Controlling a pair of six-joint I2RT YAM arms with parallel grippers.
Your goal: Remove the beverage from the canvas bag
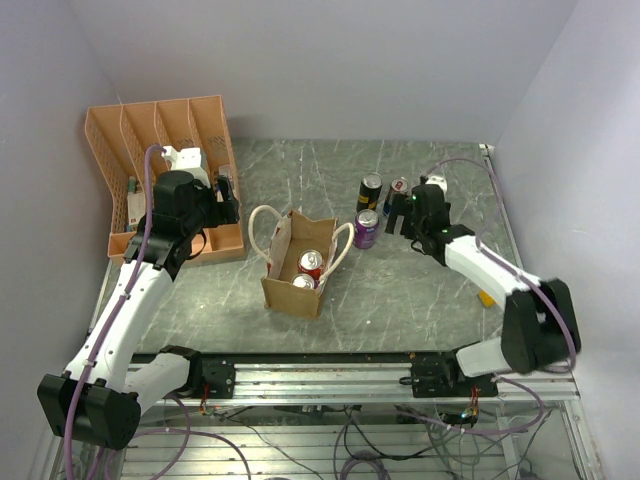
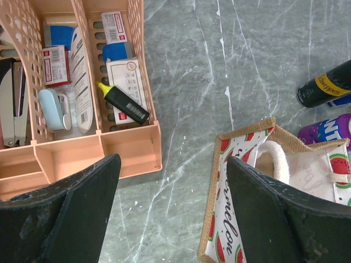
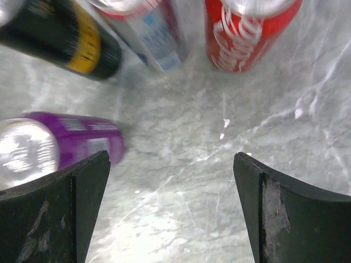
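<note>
The tan canvas bag with cream rope handles stands mid-table. Two silver-topped beverage cans stand inside it. In the left wrist view, the bag's watermelon-print lining and a rope handle fill the lower right. My left gripper hangs open over bare table between the orange rack and the bag, holding nothing. My right gripper is open above the table. A purple can lies just off its left finger.
An orange slotted rack with stationery stands at the back left. Beside the purple can are a black-and-yellow can, a red-white-and-blue can and a red cola can. A small yellow object lies at the right.
</note>
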